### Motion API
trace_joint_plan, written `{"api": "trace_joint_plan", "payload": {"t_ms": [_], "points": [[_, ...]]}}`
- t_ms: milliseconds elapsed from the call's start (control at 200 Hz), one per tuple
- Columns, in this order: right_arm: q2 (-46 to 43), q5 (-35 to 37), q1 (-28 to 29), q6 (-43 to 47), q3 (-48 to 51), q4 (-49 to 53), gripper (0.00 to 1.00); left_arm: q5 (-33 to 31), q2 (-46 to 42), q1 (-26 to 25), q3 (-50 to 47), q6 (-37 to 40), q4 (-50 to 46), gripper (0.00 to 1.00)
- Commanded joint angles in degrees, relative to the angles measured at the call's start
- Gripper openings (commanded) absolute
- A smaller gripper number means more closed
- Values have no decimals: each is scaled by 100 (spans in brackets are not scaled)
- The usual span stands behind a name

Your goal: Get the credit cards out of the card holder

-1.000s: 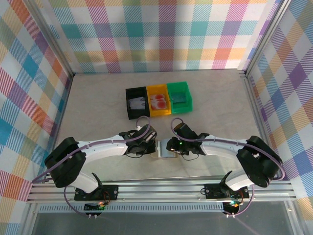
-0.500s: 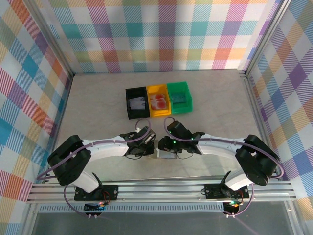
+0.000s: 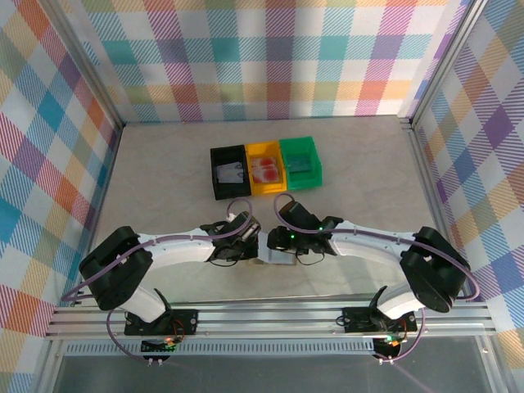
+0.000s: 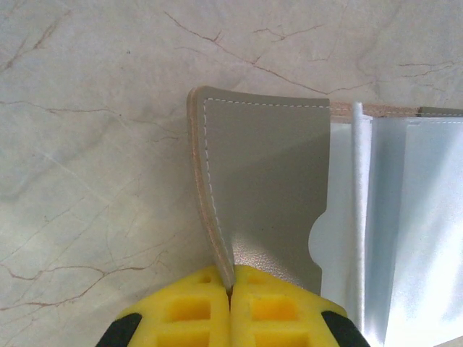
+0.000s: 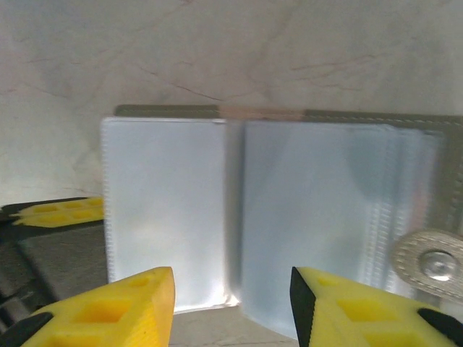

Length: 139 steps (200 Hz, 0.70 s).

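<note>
Clearly, the card holder [image 3: 279,257] lies opened flat on the worktop [image 3: 164,180], low in the middle of the top view, between the two arms. The left tool [image 4: 230,285] is fully closed, pinching the bottom edge of the holder's grey outer flap [image 4: 268,181], which curls up where it is nipped. The right tool [image 5: 231,296] has its jaws apart with nothing between them, poised over the pale blue-grey sleeves [image 5: 166,210] near the centre fold.

The holder looks light and floppy. Its soft cover bends under the pinch, so it probably needs that hold to stay put while anything is drawn from it. The sleeves look thin and slick. A card inside would be stiff, flat and smooth, likely to slide once a free edge is caught, and the half-round notch [image 4: 318,238] in the pocket edge seems the natural place to take hold. Whether a card sits in these sleeves cannot be told. Red-and-white credit cards lie in the yellow bin [image 3: 265,191], above centre in the top view.
</note>
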<state>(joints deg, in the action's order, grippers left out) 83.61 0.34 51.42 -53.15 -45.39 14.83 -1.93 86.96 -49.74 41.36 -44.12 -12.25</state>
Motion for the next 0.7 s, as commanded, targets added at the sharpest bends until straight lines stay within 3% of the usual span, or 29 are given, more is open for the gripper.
{"api": "trace_joint_plan", "payload": {"t_ms": [0, 690], "points": [[-94, 234, 26, -69, 74, 363, 48, 6, -55, 30, -103, 95, -157, 0], [372, 686, -9, -165, 141, 457, 50, 57, 12, 29, -111, 64, -94, 0]]}}
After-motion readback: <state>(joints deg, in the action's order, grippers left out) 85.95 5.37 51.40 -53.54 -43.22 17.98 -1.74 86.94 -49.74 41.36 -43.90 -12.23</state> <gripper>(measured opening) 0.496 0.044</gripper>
